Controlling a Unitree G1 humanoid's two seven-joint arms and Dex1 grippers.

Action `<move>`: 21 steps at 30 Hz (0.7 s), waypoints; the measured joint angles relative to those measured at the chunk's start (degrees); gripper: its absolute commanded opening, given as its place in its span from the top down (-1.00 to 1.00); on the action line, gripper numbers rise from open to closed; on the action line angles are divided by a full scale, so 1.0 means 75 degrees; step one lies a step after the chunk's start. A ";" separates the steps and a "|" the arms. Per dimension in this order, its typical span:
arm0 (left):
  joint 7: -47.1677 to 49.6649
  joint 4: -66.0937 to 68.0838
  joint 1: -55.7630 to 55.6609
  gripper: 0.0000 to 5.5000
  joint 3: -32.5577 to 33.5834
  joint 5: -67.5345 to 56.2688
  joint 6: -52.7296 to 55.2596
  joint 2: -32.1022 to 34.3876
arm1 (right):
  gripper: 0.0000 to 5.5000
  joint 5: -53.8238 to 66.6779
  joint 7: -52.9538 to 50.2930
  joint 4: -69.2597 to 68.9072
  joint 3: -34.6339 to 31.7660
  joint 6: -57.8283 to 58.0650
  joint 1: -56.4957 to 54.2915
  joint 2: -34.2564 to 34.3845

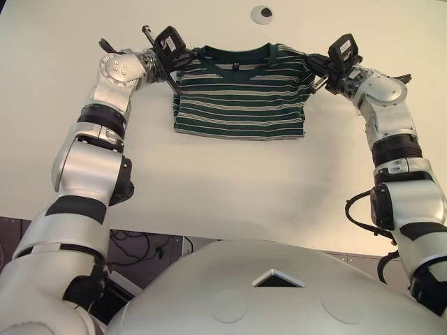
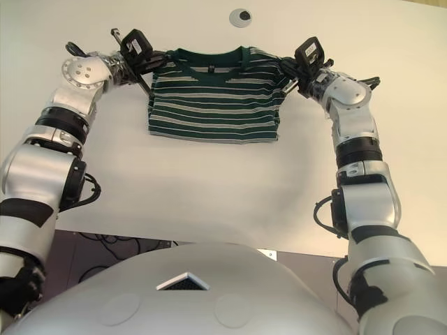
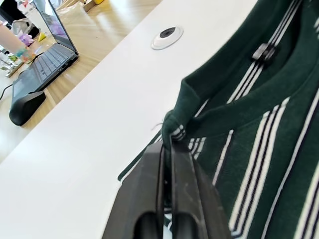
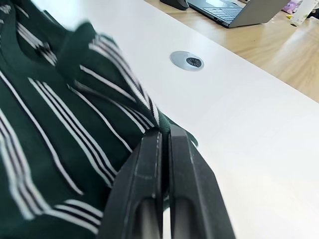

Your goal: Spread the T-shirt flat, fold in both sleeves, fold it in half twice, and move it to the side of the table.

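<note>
The dark green T-shirt [image 1: 241, 94] with white stripes lies on the white table [image 1: 223, 188], folded into a short rectangle with the collar at the far edge. My left gripper [image 1: 180, 61] is shut on the shirt's far left shoulder corner; in the left wrist view a bunch of green cloth [image 3: 174, 127] is pinched between the fingers [image 3: 149, 189]. My right gripper [image 1: 316, 68] is shut on the far right shoulder corner, where the right wrist view shows the striped cloth [image 4: 149, 112] clamped between its fingers [image 4: 187, 184]. Both held corners are raised slightly off the table.
A round grey cable grommet [image 1: 262, 14] sits in the table beyond the collar. Past the table's far edge a wooden desk holds a laptop [image 3: 42, 64] and a black mouse [image 3: 25, 105]. Bare table surface lies on both sides of the shirt and in front of it.
</note>
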 measured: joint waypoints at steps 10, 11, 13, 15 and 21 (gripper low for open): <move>0.1527 0.0116 -0.0312 0.59 0.1127 0.0278 -0.0583 -0.0030 | 0.42 -0.0944 -0.0964 0.0484 0.0049 -0.1294 -0.0404 0.0152; 0.0659 -0.0196 -0.0303 0.59 0.1304 -0.0140 -0.0699 -0.0083 | 0.42 -0.0930 -0.0660 0.0115 0.0115 -0.1537 -0.0360 0.0170; -0.1268 -0.1001 -0.0091 0.59 0.1427 -0.0967 -0.0121 -0.0173 | 0.42 -0.1237 -0.0369 -0.0295 0.0449 -0.1914 -0.0229 0.0157; -0.3314 -0.2069 0.0542 0.59 0.1058 -0.1403 0.0935 -0.0087 | 0.42 -0.1868 -0.0026 -0.0644 0.0989 -0.2017 0.0031 0.0065; -0.2709 -0.1914 -0.0323 0.59 -0.2181 0.1924 0.0303 0.0278 | 0.42 -0.2771 0.2250 -0.3641 0.2423 -0.0761 0.0833 -0.0677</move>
